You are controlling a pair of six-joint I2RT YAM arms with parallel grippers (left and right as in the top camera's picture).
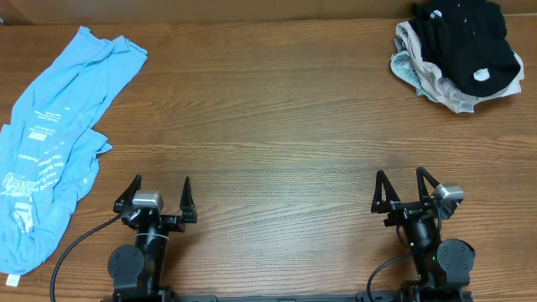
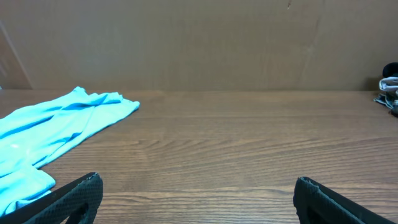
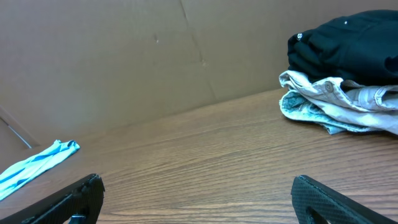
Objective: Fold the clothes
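Note:
The clothes, a light sky-blue T-shirt (image 1: 54,143) with white printed text, lie crumpled in a long strip along the table's left side, reaching from the far left corner toward the front edge. The same T-shirt (image 2: 53,134) fills the left of the left wrist view, and its far tip (image 3: 37,163) shows small in the right wrist view. My left gripper (image 1: 159,189) stands open near the front edge, just right of the shirt, nothing between its fingers. Near the front right, my right gripper (image 1: 401,181) is open too, over bare wood.
A pile of a black garment (image 1: 466,38) with a white tag on a beige-and-white cloth (image 1: 428,77) sits at the far right corner, seen also as a pile (image 3: 345,74) in the right wrist view. A brown wall (image 2: 199,43) backs the wooden table (image 1: 268,126).

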